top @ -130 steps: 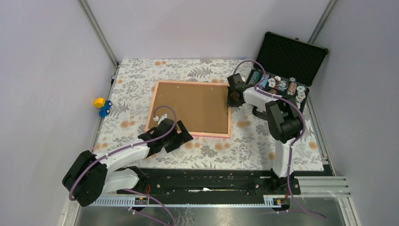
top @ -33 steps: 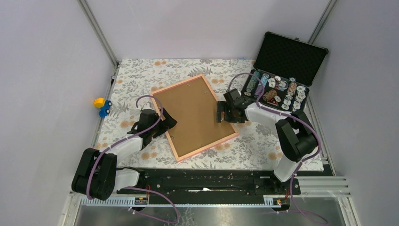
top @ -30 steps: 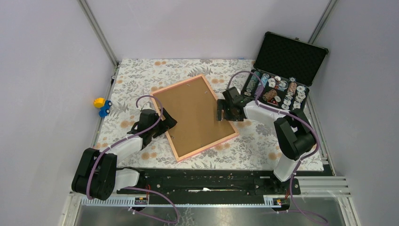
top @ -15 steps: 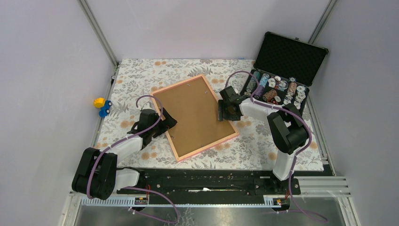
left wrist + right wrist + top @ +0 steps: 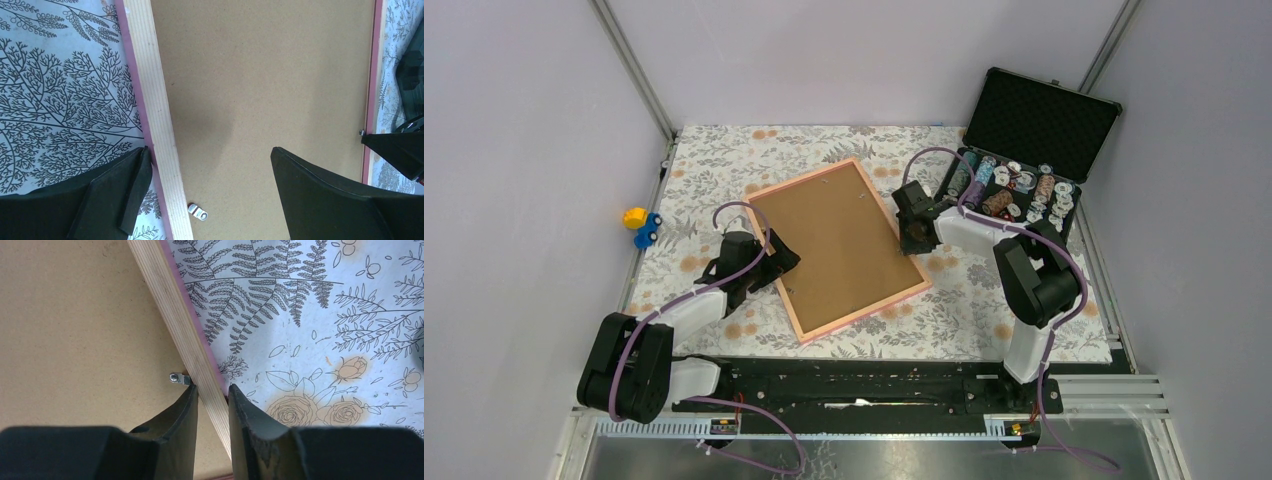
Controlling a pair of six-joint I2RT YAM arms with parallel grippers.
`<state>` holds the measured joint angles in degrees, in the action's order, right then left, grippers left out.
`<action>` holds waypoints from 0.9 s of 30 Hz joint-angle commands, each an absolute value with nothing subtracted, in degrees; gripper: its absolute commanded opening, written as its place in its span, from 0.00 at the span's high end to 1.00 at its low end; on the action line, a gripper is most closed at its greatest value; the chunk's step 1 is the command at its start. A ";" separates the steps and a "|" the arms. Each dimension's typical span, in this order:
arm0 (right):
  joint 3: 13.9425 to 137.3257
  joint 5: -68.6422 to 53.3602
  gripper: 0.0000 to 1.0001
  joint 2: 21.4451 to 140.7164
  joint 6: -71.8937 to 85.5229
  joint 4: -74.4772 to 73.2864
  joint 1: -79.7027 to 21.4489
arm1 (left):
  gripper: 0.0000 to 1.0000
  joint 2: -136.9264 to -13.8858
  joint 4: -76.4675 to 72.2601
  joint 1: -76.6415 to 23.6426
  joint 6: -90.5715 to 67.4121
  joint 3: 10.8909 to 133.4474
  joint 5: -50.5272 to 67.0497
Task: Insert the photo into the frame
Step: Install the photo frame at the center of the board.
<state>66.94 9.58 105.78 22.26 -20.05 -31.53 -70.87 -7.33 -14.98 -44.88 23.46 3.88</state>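
R grip (image 5: 212, 399) now clamped on frame (image 5: 836, 248) edge | L grip (image 5: 208, 154) still wide

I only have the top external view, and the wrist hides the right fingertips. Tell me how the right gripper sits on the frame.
Observer: The right gripper pinches the frame by its wooden rail, one finger on each side.
Operator: Name anything near those fingertips.
Observer: A small metal tab sits on the brown board, right beside the inner finger's tip.
Operator: Now report the left gripper.
Observer: The left gripper is wide open, straddling the opposite rail: one finger over the tablecloth, the other over the brown board.
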 commanded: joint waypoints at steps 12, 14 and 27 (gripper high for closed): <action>62.54 5.57 0.39 98.88 24.58 -18.24 -32.52 | 0.01 -71.49 -7.77 -15.27 -45.09 24.03 8.18; 60.39 5.05 0.30 97.52 24.66 -16.28 -32.55 | 0.01 -72.27 -6.11 -15.29 -45.09 25.46 7.46; 48.72 -5.68 0.27 92.98 28.91 -0.55 -32.55 | 0.01 -85.54 10.50 -18.41 -40.70 42.58 -1.34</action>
